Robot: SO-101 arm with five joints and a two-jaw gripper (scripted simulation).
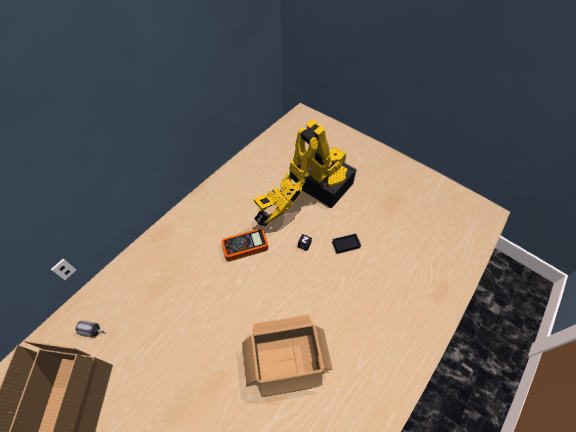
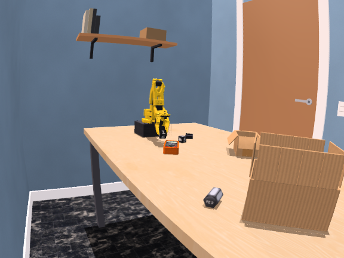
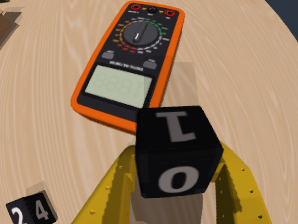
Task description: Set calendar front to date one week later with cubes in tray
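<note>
Cube gripped for turning
The gripper [image 1: 265,210] [image 2: 162,131] [image 3: 175,175] pinches 1 number cube [image 1: 261,218] [image 2: 162,134] [image 3: 175,150] by its sides, leaving 1 and 0 exposed, probably for reorienting.

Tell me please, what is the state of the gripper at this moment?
Gripper: closed on a black number cube, which shows a 1 and a 0 to the wrist camera.

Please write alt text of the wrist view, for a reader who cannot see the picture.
The gripper holds a black cube showing an upside-down 1 and a 0 above a wooden table. Beyond it lies an orange multimeter; at the lower left, a second black cube shows 2 and 4.
</note>
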